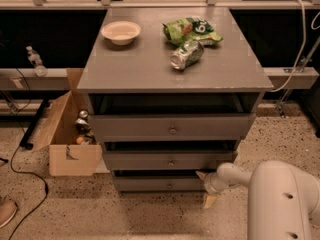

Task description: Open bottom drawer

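The grey cabinet has three drawers. The bottom drawer is the lowest, with a shallow flat front and a small round knob; its front sits just proud of the cabinet body. My gripper is at the right end of that front, low near the floor. One cream finger points up by the drawer's top right corner and the other finger hangs below it, so the fingers stand apart and hold nothing. My white arm fills the lower right corner.
The middle drawer and top drawer are above. On the cabinet top are a bowl, a green chip bag and a crushed can. An open cardboard box stands at the left. A cable lies on the floor.
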You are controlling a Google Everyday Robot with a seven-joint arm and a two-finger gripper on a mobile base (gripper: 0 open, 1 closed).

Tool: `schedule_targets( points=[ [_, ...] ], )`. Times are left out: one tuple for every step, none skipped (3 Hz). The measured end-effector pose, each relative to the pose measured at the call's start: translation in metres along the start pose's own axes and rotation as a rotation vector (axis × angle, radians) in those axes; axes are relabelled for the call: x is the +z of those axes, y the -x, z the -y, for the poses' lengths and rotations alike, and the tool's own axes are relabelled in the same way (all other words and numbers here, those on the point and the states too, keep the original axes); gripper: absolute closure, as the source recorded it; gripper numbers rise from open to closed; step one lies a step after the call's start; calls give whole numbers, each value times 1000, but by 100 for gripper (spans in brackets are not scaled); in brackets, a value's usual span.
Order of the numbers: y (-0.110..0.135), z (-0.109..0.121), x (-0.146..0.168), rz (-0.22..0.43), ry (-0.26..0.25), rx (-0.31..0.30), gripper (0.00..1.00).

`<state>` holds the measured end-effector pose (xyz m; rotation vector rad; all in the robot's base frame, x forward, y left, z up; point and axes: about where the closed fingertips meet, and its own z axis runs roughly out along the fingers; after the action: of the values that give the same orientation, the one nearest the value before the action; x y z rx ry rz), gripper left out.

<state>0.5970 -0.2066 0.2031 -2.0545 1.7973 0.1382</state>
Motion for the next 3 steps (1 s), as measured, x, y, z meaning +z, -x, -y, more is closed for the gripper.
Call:
schedule_targets(
  points=[
    [-12, 12, 11, -24, -10, 17, 0],
    [-23, 18, 21, -70, -29, 41, 0],
    [-31, 14, 30, -102, -26, 59, 16]
  ],
)
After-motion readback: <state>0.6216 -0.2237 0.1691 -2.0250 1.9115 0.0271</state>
